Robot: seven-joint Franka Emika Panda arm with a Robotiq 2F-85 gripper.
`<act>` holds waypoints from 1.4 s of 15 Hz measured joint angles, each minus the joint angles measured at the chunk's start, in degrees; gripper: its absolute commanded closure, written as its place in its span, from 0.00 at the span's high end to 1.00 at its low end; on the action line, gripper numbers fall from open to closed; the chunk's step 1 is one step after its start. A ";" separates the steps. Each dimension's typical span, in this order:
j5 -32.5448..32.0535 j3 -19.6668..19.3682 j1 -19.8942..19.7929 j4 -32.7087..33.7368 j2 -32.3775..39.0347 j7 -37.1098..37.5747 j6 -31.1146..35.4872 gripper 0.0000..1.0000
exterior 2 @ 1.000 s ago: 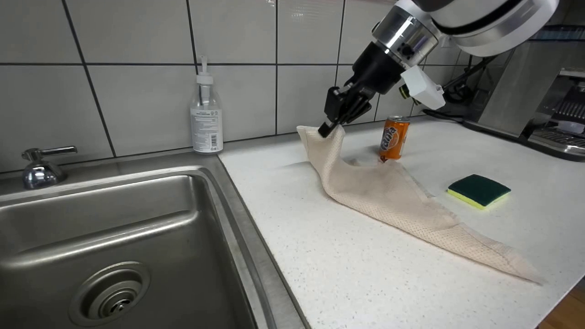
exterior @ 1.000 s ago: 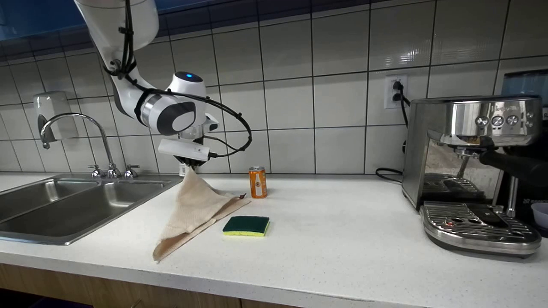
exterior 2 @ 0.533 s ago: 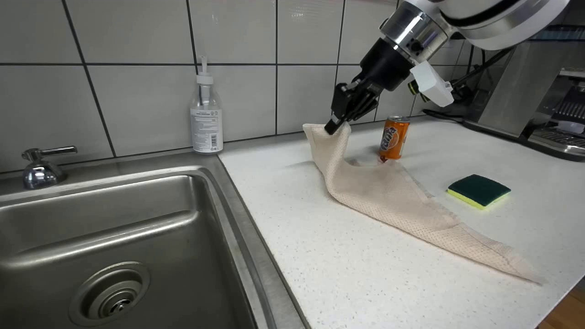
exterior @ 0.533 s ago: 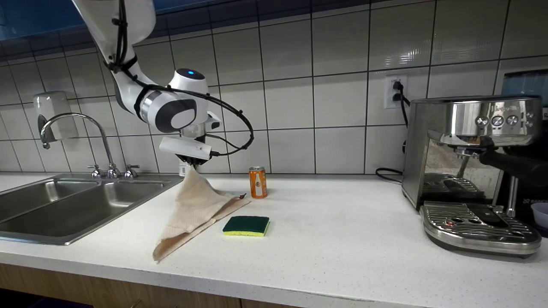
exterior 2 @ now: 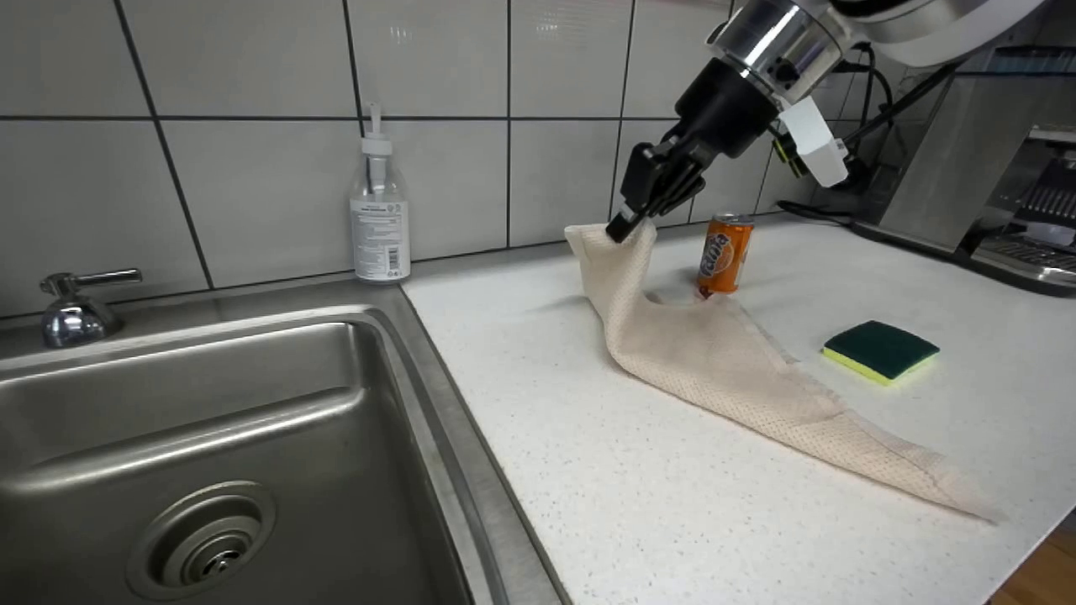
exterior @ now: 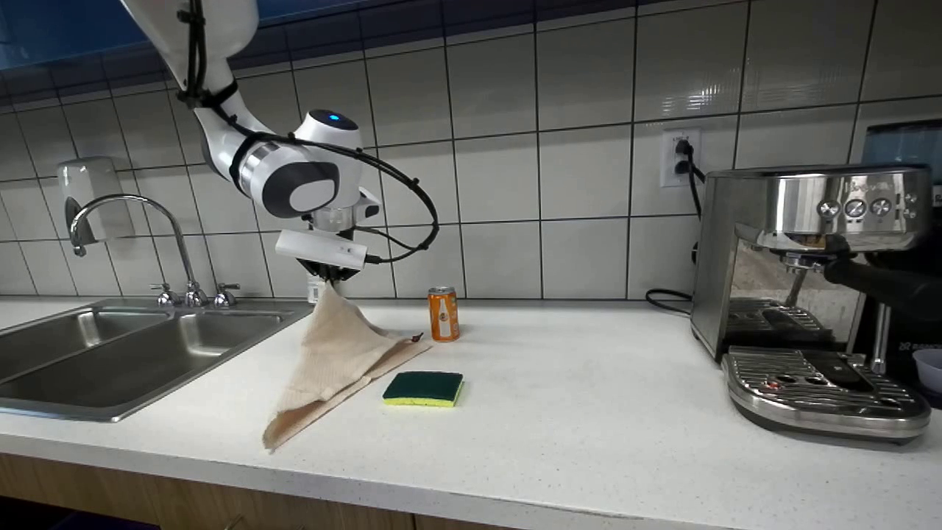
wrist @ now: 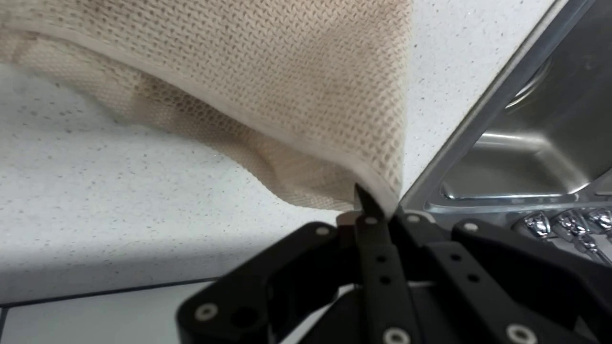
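One beige cloth (exterior 2: 714, 353) lies on the counter (exterior 2: 538, 403) near the sink (exterior 2: 445, 420), one end lifted and pinched in the gripper (exterior 2: 624, 228), whose jaws stand close together. Its opposite tip rests near the counter's front edge. An orange can (exterior 2: 725, 254) stands toward the back edge; whether it touches the cloth is hard to tell. A green-and-yellow sponge (exterior 2: 880, 350) lies beside the cloth.

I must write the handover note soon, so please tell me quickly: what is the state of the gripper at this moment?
Gripper: closed, holding the beige cloth by its raised end.
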 measured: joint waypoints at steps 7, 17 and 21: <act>8.16 -5.32 2.41 -1.25 -2.84 -5.30 -5.22 0.01; 16.58 -21.29 16.86 -5.53 -10.18 -8.09 -9.31 0.01; 16.42 -25.84 20.79 -7.25 -11.97 -8.09 -11.34 0.01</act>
